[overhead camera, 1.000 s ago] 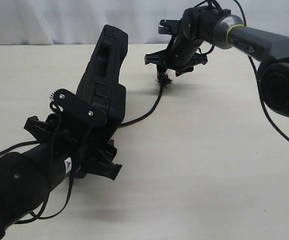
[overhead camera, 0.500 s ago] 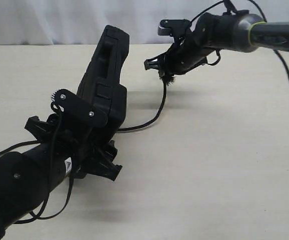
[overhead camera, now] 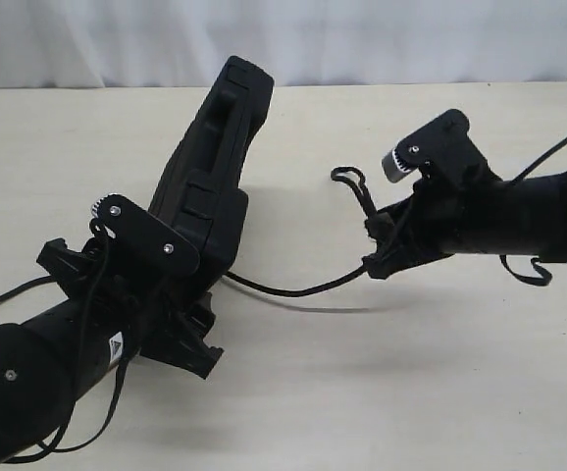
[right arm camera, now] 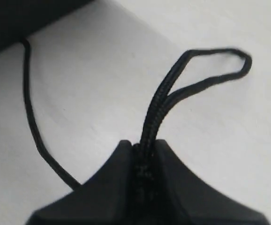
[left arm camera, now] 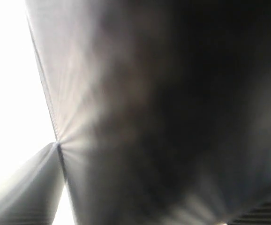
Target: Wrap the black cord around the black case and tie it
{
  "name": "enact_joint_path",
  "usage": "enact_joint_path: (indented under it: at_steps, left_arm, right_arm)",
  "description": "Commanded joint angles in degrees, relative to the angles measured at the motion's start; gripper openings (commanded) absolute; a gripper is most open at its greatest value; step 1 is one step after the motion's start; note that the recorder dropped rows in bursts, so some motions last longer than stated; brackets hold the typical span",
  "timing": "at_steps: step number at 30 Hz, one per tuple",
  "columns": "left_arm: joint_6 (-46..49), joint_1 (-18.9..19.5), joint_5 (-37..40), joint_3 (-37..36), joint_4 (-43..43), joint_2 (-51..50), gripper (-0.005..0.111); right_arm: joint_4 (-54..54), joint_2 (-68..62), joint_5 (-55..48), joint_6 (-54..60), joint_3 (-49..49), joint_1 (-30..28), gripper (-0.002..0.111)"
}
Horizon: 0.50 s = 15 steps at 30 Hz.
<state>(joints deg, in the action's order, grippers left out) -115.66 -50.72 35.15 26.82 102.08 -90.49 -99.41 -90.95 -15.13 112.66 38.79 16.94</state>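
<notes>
Two end effectors are in play. My left end effector (overhead camera: pixel 178 285) is gripping wide on the lower end of the black case (overhead camera: pixel 220 147), which is tilting up over the counter (overhead camera: pixel 411 392), its upper end leaning toward the back. Left wrist cam is giving only a dark blur. The black cord (overhead camera: pixel 293 291) is running from the case's lower end across to my right end effector (right arm camera: pixel 142 150), which is pinching narrow on it, w/ a doubled loop poking out past the tips.
</notes>
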Motion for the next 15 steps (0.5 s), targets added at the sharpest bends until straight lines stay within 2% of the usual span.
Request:
enact_joint_path:
  at_steps: [1, 3, 4, 5, 8, 9, 11, 12, 13, 14, 15]
  left_arm:
    - [-1.70, -0.01, -3.15, -0.98, -2.13, -0.50, 0.000]
    - [-1.70, -0.01, -3.15, -0.98, -2.13, -0.50, 0.000]
    - [-1.70, -0.01, -3.15, -0.98, -2.13, -0.50, 0.000]
    - [-1.70, -0.01, -3.85, -0.98, -2.13, -0.50, 0.000]
    - [-1.70, -0.01, -4.22, -0.98, -2.13, -0.50, 0.000]
    - [-1.70, -0.01, -4.22, -0.98, -2.13, -0.50, 0.000]
    - [-1.70, -0.01, -4.22, -0.98, -2.13, -0.50, 0.000]
    - [-1.70, -0.01, -4.11, -0.98, -2.13, -0.50, 0.000]
    - [-1.70, -0.01, -4.11, -0.98, -2.13, -0.50, 0.000]
    - [-1.70, -0.01, -4.11, -0.98, -2.13, -0.50, 0.000]
    - [-1.70, -0.01, -4.11, -0.98, -2.13, -0.50, 0.000]
  right_arm:
    - [-0.54, -4.89, 8.24, -8.16, -0.47, 0.03, 0.037]
    - [-0.54, -4.73, 11.22, -13.52, -0.14, 0.03, 0.067]
    - [-0.54, -3.53, 12.86, -15.27, 0.60, 0.03, 0.067]
    - [-0.54, -2.42, 17.31, -17.82, 2.52, 0.03, 0.061]
    - [-0.54, -6.00, 17.69, -18.60, 9.09, -0.09, 0.043]
    - [-0.54, -8.04, 18.17, -18.39, 11.26, -0.33, 0.042]
    - [-0.54, -9.56, 6.74, -18.39, 15.32, -2.00, 0.042]
    - [1.89, -9.56, -4.33, -22.29, 17.16, -3.77, 0.042]
    - [29.60, -11.13, -20.83, -45.43, 24.13, -6.80, 0.042]
    - [56.64, -13.71, -30.36, -68.58, 31.63, -7.50, 0.042]
    - [86.28, -16.72, -31.65, -100.35, 36.79, -7.50, 0.042]
